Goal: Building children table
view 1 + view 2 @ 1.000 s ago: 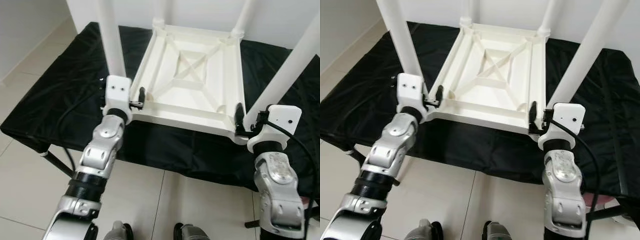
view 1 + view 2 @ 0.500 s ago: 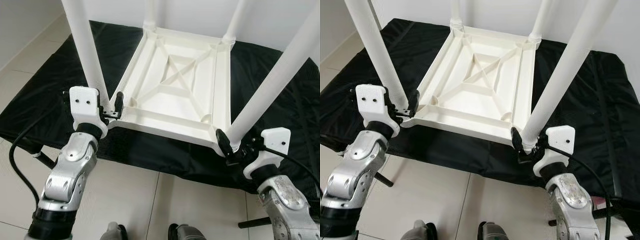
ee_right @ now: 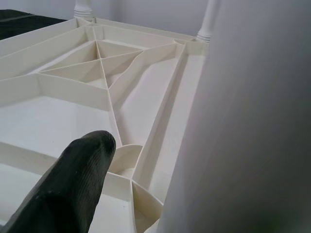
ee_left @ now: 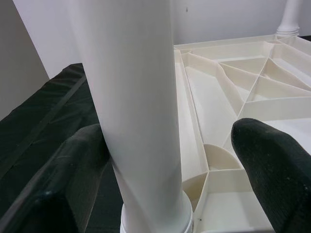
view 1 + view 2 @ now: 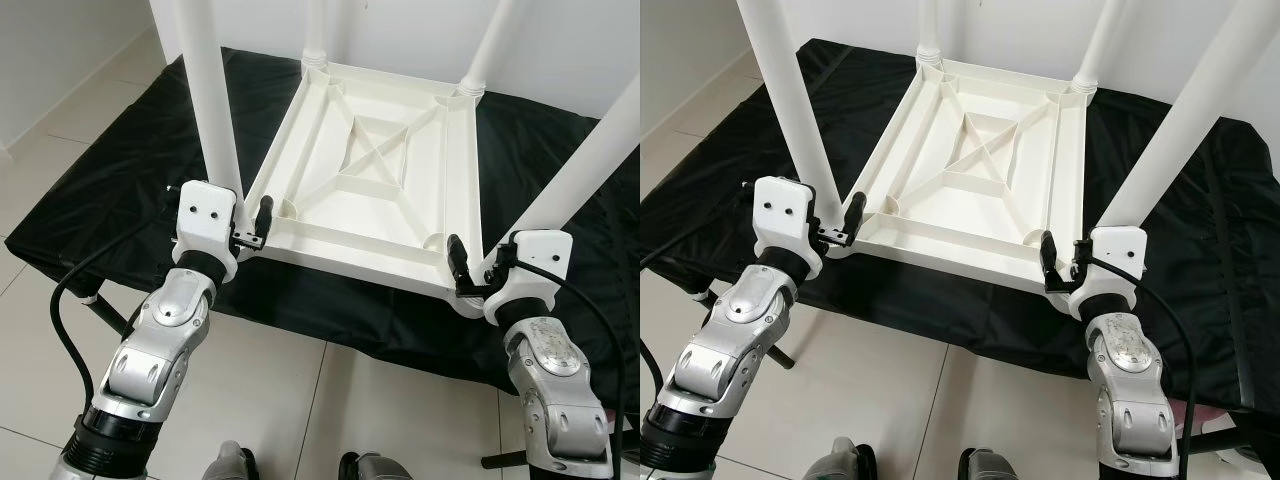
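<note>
Left claw [image 5: 248, 226] is straddling the near-left leg [image 5: 212, 110] of the upturned white table [image 5: 375, 170], fingers spread either side of it. Right claw [image 5: 475, 272] is sitting at the near-right leg [image 5: 575, 170]; whether it is pinching, I cannot tell. That table is lying on the black-draped bench [image 5: 110, 190].

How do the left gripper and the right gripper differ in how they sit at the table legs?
The left gripper straddles the near left leg, a finger on each side in its wrist view; the right gripper is at the near right leg, where one finger shows. The left sits farther from the robot than the right. Both are at the upturned tabletop's near corners.
</note>
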Controlling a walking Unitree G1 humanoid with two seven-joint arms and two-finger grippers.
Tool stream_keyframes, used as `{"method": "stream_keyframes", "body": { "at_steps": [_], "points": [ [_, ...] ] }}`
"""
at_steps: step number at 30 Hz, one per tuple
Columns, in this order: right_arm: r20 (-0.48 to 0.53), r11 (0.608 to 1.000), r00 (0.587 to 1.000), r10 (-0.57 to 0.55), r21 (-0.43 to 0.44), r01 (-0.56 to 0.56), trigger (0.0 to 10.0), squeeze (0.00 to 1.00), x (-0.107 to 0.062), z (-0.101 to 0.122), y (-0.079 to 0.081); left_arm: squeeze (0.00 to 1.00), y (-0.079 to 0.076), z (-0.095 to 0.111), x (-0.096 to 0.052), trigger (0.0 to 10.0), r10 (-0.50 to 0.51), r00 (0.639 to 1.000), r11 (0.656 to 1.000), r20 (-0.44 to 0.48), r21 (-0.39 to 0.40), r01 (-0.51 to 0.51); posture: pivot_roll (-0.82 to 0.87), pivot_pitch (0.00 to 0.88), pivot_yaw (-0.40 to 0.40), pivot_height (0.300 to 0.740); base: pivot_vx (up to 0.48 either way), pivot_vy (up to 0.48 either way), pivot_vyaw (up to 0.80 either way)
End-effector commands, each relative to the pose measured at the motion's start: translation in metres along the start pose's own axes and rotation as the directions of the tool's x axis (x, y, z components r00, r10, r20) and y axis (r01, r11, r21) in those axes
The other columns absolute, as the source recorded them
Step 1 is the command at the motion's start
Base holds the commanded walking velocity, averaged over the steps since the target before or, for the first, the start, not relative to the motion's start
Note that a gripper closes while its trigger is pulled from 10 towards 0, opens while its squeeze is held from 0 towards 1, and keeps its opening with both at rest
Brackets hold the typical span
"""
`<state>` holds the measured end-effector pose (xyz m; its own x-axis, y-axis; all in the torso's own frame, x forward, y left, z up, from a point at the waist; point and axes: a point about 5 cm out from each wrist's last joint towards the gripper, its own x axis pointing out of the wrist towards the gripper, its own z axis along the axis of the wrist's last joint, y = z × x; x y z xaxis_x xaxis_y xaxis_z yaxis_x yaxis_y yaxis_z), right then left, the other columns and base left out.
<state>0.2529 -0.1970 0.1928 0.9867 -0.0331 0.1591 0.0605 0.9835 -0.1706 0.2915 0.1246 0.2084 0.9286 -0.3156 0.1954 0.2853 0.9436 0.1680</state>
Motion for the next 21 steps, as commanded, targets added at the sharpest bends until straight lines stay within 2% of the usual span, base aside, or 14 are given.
{"method": "stream_keyframes", "body": {
  "at_steps": [1,2,3,5,7,12,13,15,16,18,19,20,21],
  "points": [
    [0.023,0.997,0.997,0.07,0.022,-0.07,10.0,1.0,0.0,0.004,0.008,1.0,-0.016,0.005,0.0,10.0,-0.246,0.969,0.969,0.014,0.015,0.246,-0.08,0.092,-0.004,0.74,0.0,0.0,0.0],
    [0.034,0.989,0.989,0.141,0.033,-0.142,10.0,0.0,-0.003,0.007,0.012,0.0,-0.015,0.008,-0.001,10.0,-0.257,0.966,0.966,0.027,0.011,0.257,-0.08,0.09,-0.002,0.74,0.0,0.0,0.0],
    [0.034,0.989,0.989,0.141,0.033,-0.142,10.0,0.0,-0.003,0.007,0.012,0.0,-0.015,0.008,-0.001,10.0,-0.257,0.966,0.966,0.027,0.011,0.257,-0.08,0.09,-0.002,0.74,0.0,0.0,0.0],
    [0.038,0.967,0.967,0.254,0.007,-0.254,10.0,0.0,-0.014,0.011,0.011,0.0,-0.012,0.014,-0.007,10.0,-0.285,0.957,0.959,0.047,0.008,0.285,-0.08,0.091,0.003,0.74,0.0,0.0,0.0],
    [0.035,0.961,0.96,0.277,-0.001,-0.277,10.0,0.0,-0.018,0.012,0.01,0.0,-0.01,0.016,-0.009,10.0,-0.297,0.954,0.955,0.051,0.007,0.297,-0.08,0.091,0.003,0.74,0.0,0.0,0.0],
    [0.025,0.974,0.974,0.227,-0.019,-0.226,10.0,0.0,-0.023,0.011,-0.003,0.0,-0.006,0.019,-0.017,10.0,-0.345,0.937,0.938,0.045,0.007,0.345,-0.08,0.091,0.005,0.74,0.0,0.0,0.0],
    [0.032,0.984,0.984,0.178,-0.014,-0.178,10.0,0.0,-0.024,0.01,-0.007,1.0,-0.004,0.018,-0.018,10.0,-0.333,0.942,0.943,0.036,0.014,0.332,-0.09,0.09,0.011,0.74,0.0,0.0,0.0],
    [0.037,0.99,0.989,0.141,-0.004,-0.141,10.0,0.0,-0.024,0.01,-0.01,1.0,-0.003,0.018,-0.018,10.0,-0.322,0.946,0.947,0.031,0.015,0.322,-0.09,0.091,0.011,0.74,0.0,0.0,0.0],
    [0.043,0.995,0.994,0.098,-0.014,-0.097,10.0,1.0,-0.023,0.01,-0.013,1.0,-0.003,0.016,-0.017,10.0,-0.31,0.951,0.951,0.023,0.01,0.31,-0.09,0.089,0.014,0.74,0.0,0.0,0.0],
    [0.046,0.997,0.996,0.072,-0.022,-0.071,10.0,1.0,-0.022,0.009,-0.015,1.0,-0.003,0.016,-0.017,10.0,-0.302,0.953,0.953,0.017,0.007,0.302,-0.09,0.089,0.014,0.74,0.0,0.0,0.0],
    [0.046,0.999,0.998,0.039,-0.025,-0.038,10.0,1.0,-0.021,0.009,-0.017,0.09,-0.003,0.015,-0.017,10.0,-0.3,0.954,0.954,0.016,0.004,0.3,-0.09,0.089,0.017,0.74,0.0,0.0,0.0],
    [0.038,1.0,0.999,-0.017,-0.024,0.018,10.0,0.0,-0.02,0.008,-0.021,0.0,-0.004,0.014,-0.018,10.0,-0.301,0.954,0.954,0.007,-0.003,0.301,-0.09,0.087,0.02,0.74,0.0,0.0,0.0],
    [0.02,0.998,0.998,-0.066,-0.021,0.067,10.0,0.0,-0.02,0.005,-0.024,0.0,-0.005,0.013,-0.02,10.0,-0.305,0.952,0.952,0.001,-0.004,0.305,-0.09,0.087,0.02,0.74,0.0,0.0,0.0]
  ]
}}
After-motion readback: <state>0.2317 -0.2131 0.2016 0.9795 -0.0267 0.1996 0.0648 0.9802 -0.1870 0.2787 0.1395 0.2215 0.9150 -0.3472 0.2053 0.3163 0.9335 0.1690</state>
